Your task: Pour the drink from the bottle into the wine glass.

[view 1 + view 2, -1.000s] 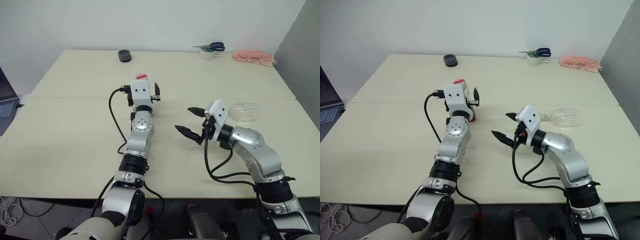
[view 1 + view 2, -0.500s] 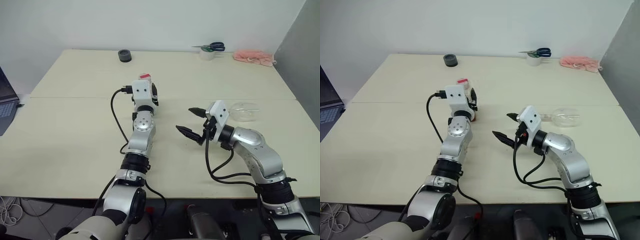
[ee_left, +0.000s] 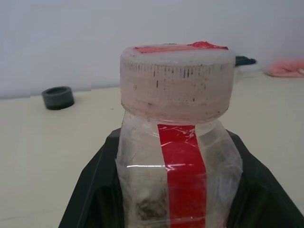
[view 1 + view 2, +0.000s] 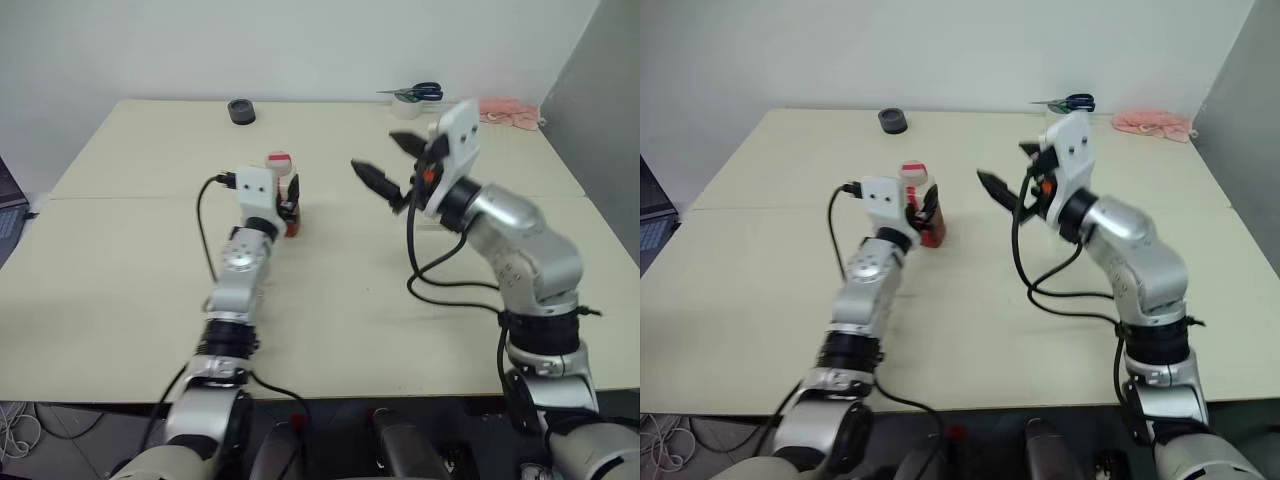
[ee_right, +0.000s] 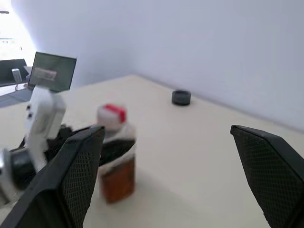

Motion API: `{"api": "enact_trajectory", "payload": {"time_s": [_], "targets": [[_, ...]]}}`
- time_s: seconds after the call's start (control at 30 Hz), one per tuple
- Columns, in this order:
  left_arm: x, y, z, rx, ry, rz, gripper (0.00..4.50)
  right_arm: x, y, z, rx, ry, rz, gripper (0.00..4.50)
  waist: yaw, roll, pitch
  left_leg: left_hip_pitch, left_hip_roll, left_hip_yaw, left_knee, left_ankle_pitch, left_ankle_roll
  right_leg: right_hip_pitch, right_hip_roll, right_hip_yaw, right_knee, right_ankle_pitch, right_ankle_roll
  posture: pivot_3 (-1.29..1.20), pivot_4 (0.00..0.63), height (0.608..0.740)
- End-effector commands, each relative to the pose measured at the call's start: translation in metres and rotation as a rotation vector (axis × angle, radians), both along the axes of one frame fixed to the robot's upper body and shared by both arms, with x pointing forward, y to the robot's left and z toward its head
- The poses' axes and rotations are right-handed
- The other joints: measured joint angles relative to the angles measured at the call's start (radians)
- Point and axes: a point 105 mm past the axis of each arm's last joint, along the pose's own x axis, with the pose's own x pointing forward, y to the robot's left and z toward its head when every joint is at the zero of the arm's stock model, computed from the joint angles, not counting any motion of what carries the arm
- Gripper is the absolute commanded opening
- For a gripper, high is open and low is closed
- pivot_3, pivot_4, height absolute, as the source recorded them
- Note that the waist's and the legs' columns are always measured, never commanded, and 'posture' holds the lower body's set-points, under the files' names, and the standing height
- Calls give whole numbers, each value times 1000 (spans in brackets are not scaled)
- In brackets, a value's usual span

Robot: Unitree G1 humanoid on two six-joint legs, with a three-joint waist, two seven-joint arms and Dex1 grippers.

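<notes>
Left gripper (image 4: 924,212) holding the bottle (image 4: 923,205) on the desk (image 4: 760,270).

The cream desk spans the frame. Right of centre, the right gripper (image 4: 1012,172) hangs above it, jaws spread wide and empty. Left of centre, the left gripper's jaws are clenched on the upright bottle, cap on, reddish-brown drink (image 5: 117,181) in its lower part. A pink cloth (image 4: 1150,124), scissors (image 4: 1068,101) and a dark roll (image 4: 894,121) lie along the far edge.

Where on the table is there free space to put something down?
The near table in front of the left gripper and its bottle lies bare, as does the far left up to the black ring. The far right corner is crowded: scissors, pink cloth.
</notes>
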Motion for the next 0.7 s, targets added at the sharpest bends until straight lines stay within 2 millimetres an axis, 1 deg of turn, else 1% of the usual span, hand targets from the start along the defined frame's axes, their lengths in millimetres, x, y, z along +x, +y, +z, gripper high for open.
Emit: {"api": "enact_trajectory", "payload": {"time_s": [0.03, 0.13, 0.23, 0.33, 0.4, 0.57, 0.7], "targets": [[-21, -11, 22, 33, -49, -215, 1994, -10, 12, -9, 18, 89, 85, 4500, 4, 0, 0, 0, 0, 0, 0, 0, 0, 0, -1, 0, 0, 0, 0, 0, 150, 740], [-32, -17, 19, 71, -32, -324, 1974, -19, 22, -12, 10, 125, 140, 4500, 16, 0, 0, -2, -2, 0, 1, 0, 0, 0, -4, -1, 0, 0, 0, 0, 150, 740], [-42, -31, 26, 32, -58, -430, 1974, -24, 37, -19, -11, 165, 157, 4500, 19, 0, 0, -3, -5, -1, 3, 0, 0, 1, -8, -3, 0, -1, 1, 0, 150, 740], [-51, -43, 25, 32, -61, -500, 1974, -24, 48, -13, 20, 169, 144, 4500, 15, 0, 0, -2, -5, -1, 3, 0, 0, 1, -8, -3, 0, -1, 1, 0, 150, 740], [-56, -50, 24, 36, -69, -535, 1974, -27, 57, -11, 17, 170, 151, 4500, 12, 0, 0, -2, -5, -2, 3, 0, 1, 1, -6, -4, 1, -1, 1, 0, 150, 740], [-62, -60, 23, 41, -80, -578, 1974, -24, 64, -6, 40, 173, 121, 4500, 9, 0, 0, -2, -4, -4, 2, 0, 1, 1, -6, -6, 1, -1, 1, 0, 150, 740], [-62, -61, 21, 36, -78, -576, 1973, -22, 61, -8, 51, 188, 86, 4500, 9, 0, 0, -2, -4, -5, 2, 0, 1, 1, -7, -7, 1, -1, 1, 0, 150, 740]]}}
